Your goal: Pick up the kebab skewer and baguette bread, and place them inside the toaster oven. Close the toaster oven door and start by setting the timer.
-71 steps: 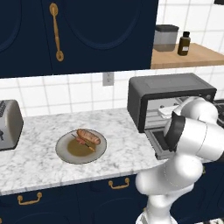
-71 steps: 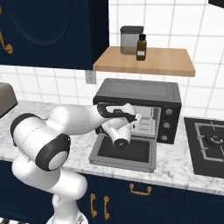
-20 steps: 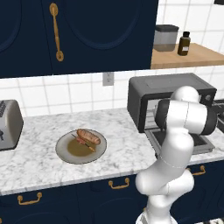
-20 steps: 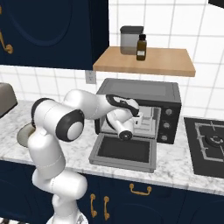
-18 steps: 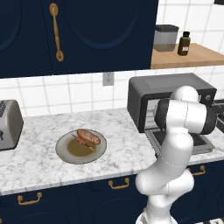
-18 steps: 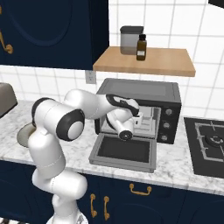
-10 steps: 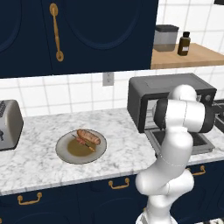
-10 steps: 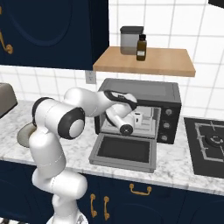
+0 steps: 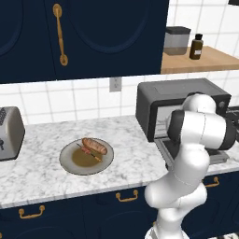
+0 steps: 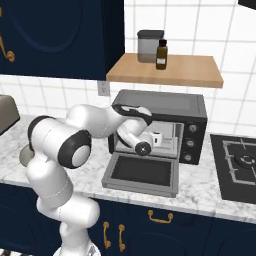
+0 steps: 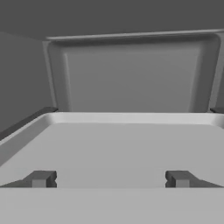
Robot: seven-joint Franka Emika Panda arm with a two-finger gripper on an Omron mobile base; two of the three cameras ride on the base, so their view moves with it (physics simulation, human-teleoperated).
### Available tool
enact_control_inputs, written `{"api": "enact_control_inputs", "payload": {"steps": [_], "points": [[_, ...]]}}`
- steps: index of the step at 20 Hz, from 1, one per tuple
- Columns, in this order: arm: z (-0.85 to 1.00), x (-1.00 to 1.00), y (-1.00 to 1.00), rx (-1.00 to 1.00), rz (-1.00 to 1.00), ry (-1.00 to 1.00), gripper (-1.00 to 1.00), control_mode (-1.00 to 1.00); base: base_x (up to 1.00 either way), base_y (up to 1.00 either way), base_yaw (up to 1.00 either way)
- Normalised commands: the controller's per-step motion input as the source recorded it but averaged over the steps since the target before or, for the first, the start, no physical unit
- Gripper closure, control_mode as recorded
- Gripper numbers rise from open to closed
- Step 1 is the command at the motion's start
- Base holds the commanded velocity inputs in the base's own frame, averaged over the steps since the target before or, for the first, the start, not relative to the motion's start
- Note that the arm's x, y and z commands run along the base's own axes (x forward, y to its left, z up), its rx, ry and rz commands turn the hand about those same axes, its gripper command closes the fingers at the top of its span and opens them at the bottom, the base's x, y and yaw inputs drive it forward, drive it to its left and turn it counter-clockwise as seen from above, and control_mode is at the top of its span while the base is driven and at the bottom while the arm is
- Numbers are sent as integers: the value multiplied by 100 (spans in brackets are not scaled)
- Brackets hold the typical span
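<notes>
The golden-brown baguette bread (image 9: 94, 146) and the thin kebab skewer (image 9: 88, 153) lie side by side on a round plate (image 9: 70, 161) at the counter's left. The dark grey toaster oven (image 10: 165, 102) stands to the right with its door (image 10: 142, 172) dropped flat. My gripper (image 10: 159, 138) reaches into the oven's mouth. In the hand view the gripper (image 11: 109, 178) is open, its fingertips (image 11: 41, 178) wide apart with nothing between them, just above a pale tray (image 11: 131, 144) that faces the oven's back wall.
A silver two-slot toaster (image 9: 9, 133) sits at the counter's far left. Round knobs (image 10: 189, 135) line the oven's right side. A stove top (image 10: 240, 160) lies right of the oven. Above it, a wooden shelf (image 10: 165, 70) carries a canister and a brown bottle.
The hand has risen from the lowered door and pushed further into the oven opening. The baguette and skewer have stayed on the plate.
</notes>
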Motion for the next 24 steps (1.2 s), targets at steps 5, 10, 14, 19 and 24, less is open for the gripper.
{"api": "enact_control_inputs", "payload": {"steps": [5, 10, 14, 19, 24], "points": [[-57, -70, 0, 0, 0, 16, -100, -100, 0, 0, 0], [-48, -72, 0, 0, 0, 23, -100, -100, 0, 0, 0], [-19, -72, 0, 0, 0, 26, -100, -100, 0, 0, 0], [-27, -77, 0, 0, 0, 23, -100, -100, 0, 0, 0], [73, -70, -1, 0, 1, 19, -100, -100, 0, 0, 0]]}}
